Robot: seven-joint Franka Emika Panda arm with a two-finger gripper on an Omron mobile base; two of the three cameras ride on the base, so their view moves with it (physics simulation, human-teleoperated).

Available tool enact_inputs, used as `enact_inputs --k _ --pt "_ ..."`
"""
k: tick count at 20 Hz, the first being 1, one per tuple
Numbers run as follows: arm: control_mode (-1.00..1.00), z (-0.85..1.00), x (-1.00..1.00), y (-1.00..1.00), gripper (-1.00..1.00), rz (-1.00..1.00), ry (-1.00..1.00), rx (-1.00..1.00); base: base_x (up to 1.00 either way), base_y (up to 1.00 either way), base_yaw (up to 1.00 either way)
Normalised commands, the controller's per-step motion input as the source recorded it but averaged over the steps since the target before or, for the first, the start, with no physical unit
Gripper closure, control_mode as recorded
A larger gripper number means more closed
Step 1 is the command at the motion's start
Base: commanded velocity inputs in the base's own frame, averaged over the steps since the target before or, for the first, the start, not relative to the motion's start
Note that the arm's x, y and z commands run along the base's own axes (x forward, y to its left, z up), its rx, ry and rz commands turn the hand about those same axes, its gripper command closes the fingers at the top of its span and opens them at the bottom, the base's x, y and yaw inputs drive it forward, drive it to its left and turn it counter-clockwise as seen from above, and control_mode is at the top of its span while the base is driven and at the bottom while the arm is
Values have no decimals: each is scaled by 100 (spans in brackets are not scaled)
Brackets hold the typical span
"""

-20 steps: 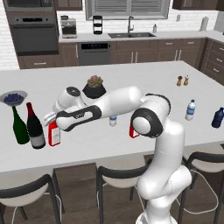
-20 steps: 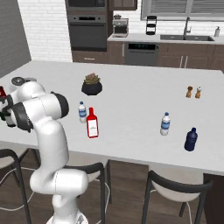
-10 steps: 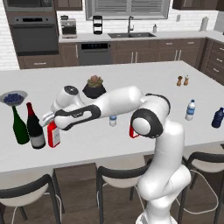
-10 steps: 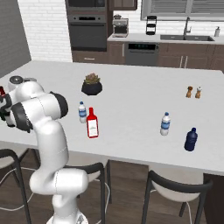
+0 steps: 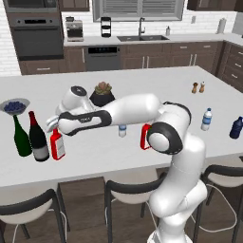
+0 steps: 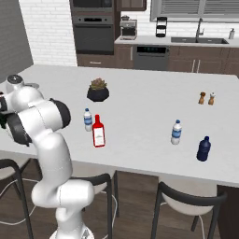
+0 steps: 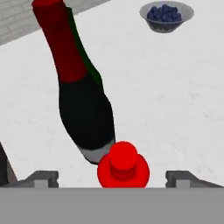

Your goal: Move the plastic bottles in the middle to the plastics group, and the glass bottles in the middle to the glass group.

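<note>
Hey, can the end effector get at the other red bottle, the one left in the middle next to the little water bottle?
Probably yes. The end effector is open above the red bottle by the wine bottles, so it is free. The middle red bottle stands close to the small water bottle, but its top is clear.

You're in a home kitchen: wall oven (image 5: 38,35), sink faucet (image 5: 141,27) under a window, dark wood cabinets (image 5: 156,56), white island counter (image 5: 142,90) with stools (image 5: 130,197).
</note>
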Motion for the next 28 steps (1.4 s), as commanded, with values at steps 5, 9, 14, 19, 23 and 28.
enact_inputs --k 5,9,14,19,23,28 --pt "-100 43 -34 -37 -100 -1 2 0 0 0 0" --pt "-100 9 -35 -72 -100 -5 17 0 0 0 0" --pt "-100 -1 -31 -84 -100 -10 20 0 0 0 0" --pt "-100 -2 -25 -93 -100 -12 15 0 0 0 0" --pt "-100 0 -19 -82 -100 -11 9 -4 0 0 0" --pt "-100 -2 -19 -80 -100 -5 2 -14 0 0 0"
